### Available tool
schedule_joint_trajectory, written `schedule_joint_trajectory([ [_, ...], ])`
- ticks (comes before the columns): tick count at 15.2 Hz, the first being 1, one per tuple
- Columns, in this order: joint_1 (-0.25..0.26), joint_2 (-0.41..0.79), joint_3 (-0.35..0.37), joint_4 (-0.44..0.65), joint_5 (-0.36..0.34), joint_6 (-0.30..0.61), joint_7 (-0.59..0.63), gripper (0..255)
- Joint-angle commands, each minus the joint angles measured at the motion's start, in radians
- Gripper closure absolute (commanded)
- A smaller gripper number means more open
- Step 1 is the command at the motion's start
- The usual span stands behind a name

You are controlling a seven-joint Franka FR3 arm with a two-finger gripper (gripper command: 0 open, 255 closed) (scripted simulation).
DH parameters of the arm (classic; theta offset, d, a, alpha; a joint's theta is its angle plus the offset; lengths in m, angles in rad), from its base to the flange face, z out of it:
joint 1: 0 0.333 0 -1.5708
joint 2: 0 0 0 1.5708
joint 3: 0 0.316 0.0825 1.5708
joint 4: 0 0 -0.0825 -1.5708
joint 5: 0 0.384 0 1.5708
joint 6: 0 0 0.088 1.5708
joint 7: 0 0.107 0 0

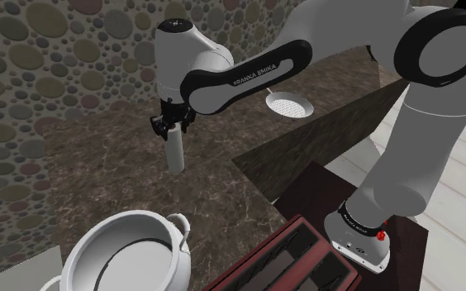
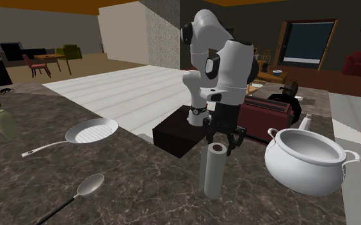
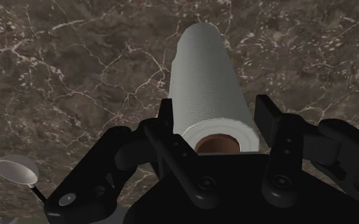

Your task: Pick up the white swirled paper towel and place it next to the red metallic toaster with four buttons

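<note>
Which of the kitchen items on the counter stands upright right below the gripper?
The paper towel roll, upright beneath the gripper; pan, spoon and pot sit apart.

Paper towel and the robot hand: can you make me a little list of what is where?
towel: white paper towel roll, standing upright on the dark marble counter
hand: all-black gripper, right above the roll
fingers: black fingers are open around the roll's top, one on each side
lifted: not yet
toaster: dark red toaster, close to the robot's stand
pot: big white two-handled pot, beside the toaster
others: grey ridged frying pan and grey spoon, apart from the roll
</note>
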Motion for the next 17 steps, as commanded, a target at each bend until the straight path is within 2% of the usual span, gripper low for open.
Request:
schedule_joint_trajectory([
  [1,0.0,0.001,0.0,0.001,0.0,0.0,0.0,255],
  [17,-0.006,-0.058,0.016,0.143,0.056,-0.19,-0.055,255],
])
